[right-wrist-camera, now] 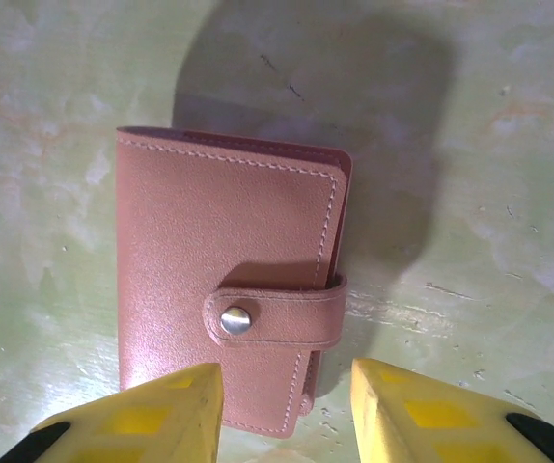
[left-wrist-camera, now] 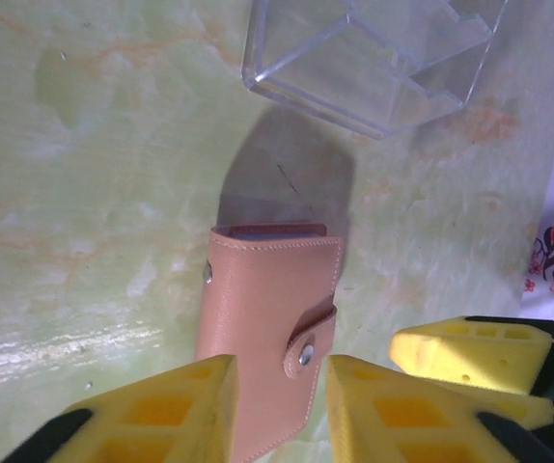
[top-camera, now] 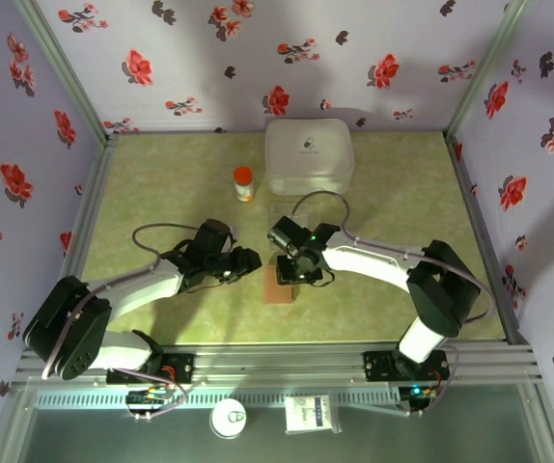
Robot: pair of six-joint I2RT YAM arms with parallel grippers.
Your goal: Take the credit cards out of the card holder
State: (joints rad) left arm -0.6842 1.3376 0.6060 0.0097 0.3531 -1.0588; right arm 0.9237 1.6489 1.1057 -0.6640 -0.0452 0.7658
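Card holder lies shut and flat on the green marbled table, strap snapped.
Stitched tan leather, 2 round metal studs. Left gripper hovers beside its far left and right gripper over its far right, yellow jaws parted; neither grasps it. Clear plastic box just beyond; white case and orange-capped bottle farther.

A large white rounded case sits on the green marbled table. A small orange-capped bottle stands just left of the case. A clear stepped plastic tray lies just in front of it.
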